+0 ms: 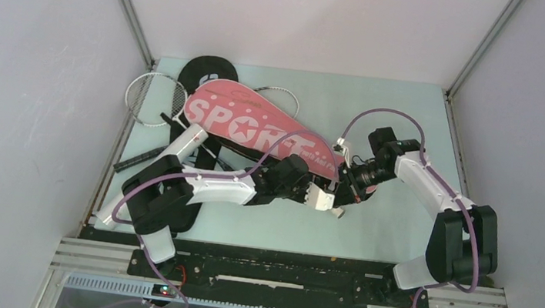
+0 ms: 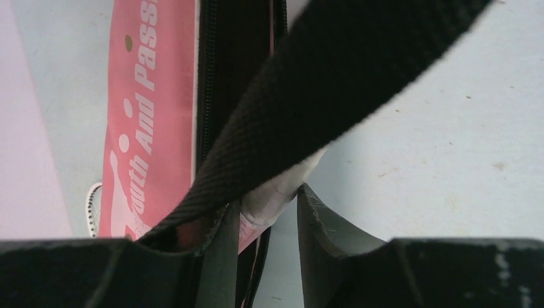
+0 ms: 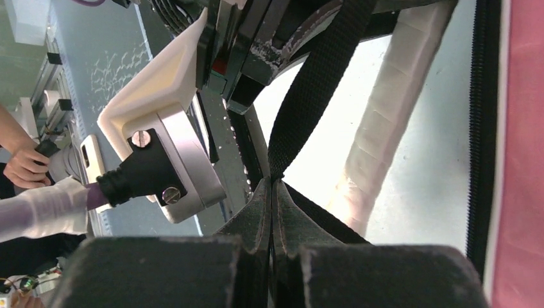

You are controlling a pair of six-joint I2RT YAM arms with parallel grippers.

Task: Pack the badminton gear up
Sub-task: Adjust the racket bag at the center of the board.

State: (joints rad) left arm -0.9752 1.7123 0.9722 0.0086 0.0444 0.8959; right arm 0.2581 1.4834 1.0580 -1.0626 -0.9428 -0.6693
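From above, the pink cover (image 1: 246, 124) with its big "SPORT" lettering lay slantwise across the pale table (image 1: 397, 122), wide end toward the far left corner. A black cover (image 1: 205, 69) peeked out from under that wide end. A white-framed racket (image 1: 153, 95) lay beside it on the left, and a second racket head (image 1: 280, 91) showed just behind the pink cover's far edge. A black handle (image 1: 137, 160) sat near the left edge. Both arms met at the cover's narrow end, with the left claw (image 1: 329, 194) and right claw (image 1: 345, 184) almost nose to nose.

Over to the left wrist. A wide black strap (image 2: 333, 83) cut diagonally across the view, with the pink cover (image 2: 154, 109) and its dark zip running up the left. The left claw (image 2: 266, 199) stood narrowly apart. A white-wrapped handle (image 2: 276, 192) sat in the gap against both fingers. The claw was clamped on it.

Right wrist view. The right claw (image 3: 272, 192) was pinched tight on the black strap (image 3: 314, 96), which rose straight out from between its fingers. The white-wrapped handle (image 3: 385, 128) slanted past behind it, and the pink cover (image 3: 519, 160) filled the right edge.
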